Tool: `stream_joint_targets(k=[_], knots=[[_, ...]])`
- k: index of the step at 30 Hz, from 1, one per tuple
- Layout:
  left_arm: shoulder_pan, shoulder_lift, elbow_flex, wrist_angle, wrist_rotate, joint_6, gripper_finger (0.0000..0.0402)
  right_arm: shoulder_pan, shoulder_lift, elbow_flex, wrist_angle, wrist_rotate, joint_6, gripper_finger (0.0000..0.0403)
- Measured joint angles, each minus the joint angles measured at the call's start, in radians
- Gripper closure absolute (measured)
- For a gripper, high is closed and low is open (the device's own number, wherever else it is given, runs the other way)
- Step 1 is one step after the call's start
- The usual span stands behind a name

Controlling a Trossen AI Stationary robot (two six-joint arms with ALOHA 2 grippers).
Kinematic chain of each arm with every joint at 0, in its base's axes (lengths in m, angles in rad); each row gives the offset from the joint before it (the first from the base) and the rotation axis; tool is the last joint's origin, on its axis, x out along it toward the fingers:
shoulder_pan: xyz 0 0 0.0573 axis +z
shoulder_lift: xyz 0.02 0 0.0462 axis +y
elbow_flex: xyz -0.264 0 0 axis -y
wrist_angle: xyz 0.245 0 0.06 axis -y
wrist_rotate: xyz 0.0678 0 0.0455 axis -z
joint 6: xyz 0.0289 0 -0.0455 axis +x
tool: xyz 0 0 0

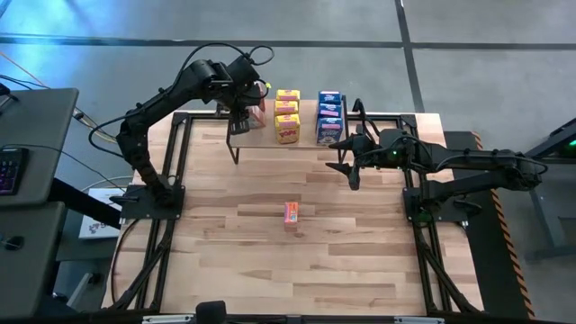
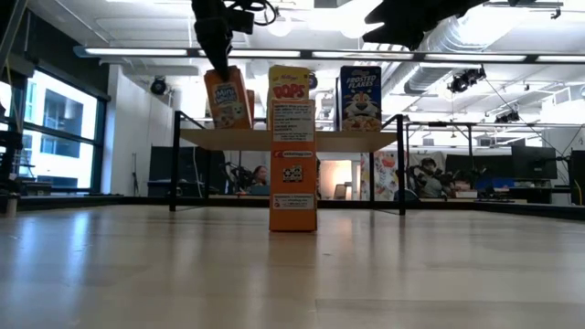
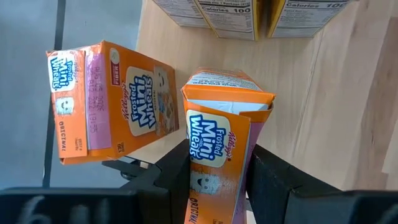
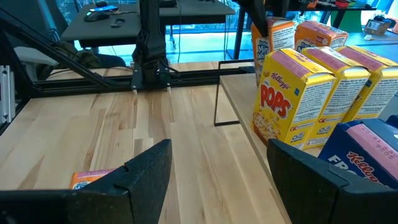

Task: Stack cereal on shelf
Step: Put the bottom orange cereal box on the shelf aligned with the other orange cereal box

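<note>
orange cereal box (image 3: 217, 155) gripped by left claw (image 3: 214, 180) above shelf (image 1: 270, 137).

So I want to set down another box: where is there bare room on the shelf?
The shelf has a narrow strip of bare wood between the yellow boxes and blue boxes. Its left end is crowded: the left hand grips an orange-red box beside another orange-red box.

Looks like a robotics lab in an open-plan office: exposed ceiling ducts (image 2: 457, 32) and strip lights (image 2: 137, 52) overhead, monitor-laden desks (image 2: 539, 187) behind the wooden table (image 1: 297, 261), a keyboard (image 1: 9, 171) on a side desk.
</note>
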Motion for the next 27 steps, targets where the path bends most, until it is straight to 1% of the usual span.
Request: stream_joint_targets(k=[19,27], knots=[[0.008,0.010,0.000,0.003,0.006,-0.004,0.0279,0.000,0.000,0.000,0.000,0.000,0.000,0.0146],[0.008,0.011,0.000,0.009,0.013,-0.009,0.0253,0.000,0.000,0.000,0.000,0.000,0.000,0.0146]])
